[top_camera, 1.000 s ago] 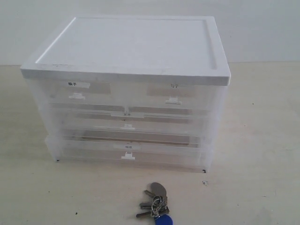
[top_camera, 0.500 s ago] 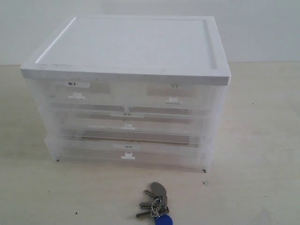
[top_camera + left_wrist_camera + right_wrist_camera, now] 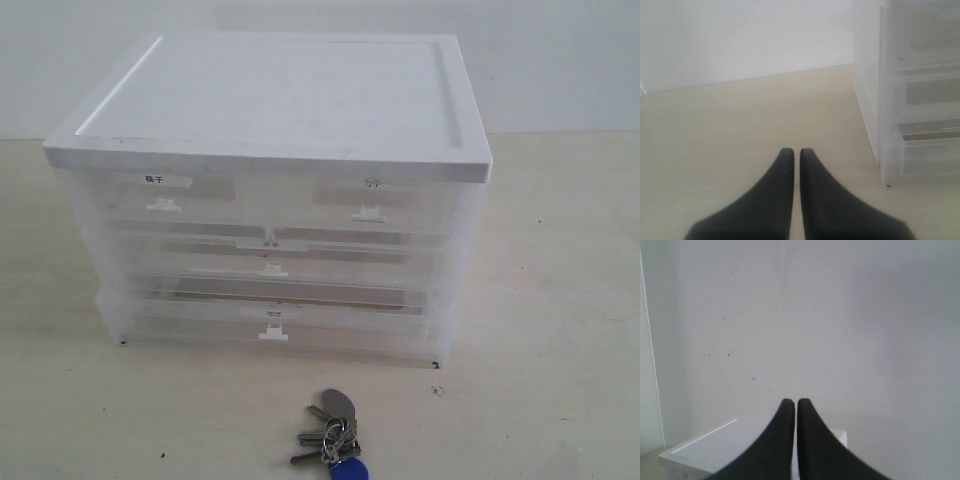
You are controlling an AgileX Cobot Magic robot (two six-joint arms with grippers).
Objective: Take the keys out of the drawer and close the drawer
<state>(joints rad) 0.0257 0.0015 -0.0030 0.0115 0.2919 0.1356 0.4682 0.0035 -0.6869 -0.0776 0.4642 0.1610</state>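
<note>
1. The left hand [image 3: 796, 152] has its fingers pressed together on nothing, low over the tabletop [image 3: 740, 115] beside the drawer cabinet [image 3: 910, 75]
2. The right hand [image 3: 792, 402] is likewise pressed together and empty, raised above the drawer cabinet and facing the wall
3. The keys [image 3: 333, 440] lie on the tabletop just in front of the cabinet, outside any drawer
4. The drawer [image 3: 370, 205], top right, sits flush with its neighbours, so both steps look done and nothing appears left
5. Its label carries a faint scribble I cannot read; the left drawer's label [image 3: 155, 180] shows bold black characters, too small to make out
</note>
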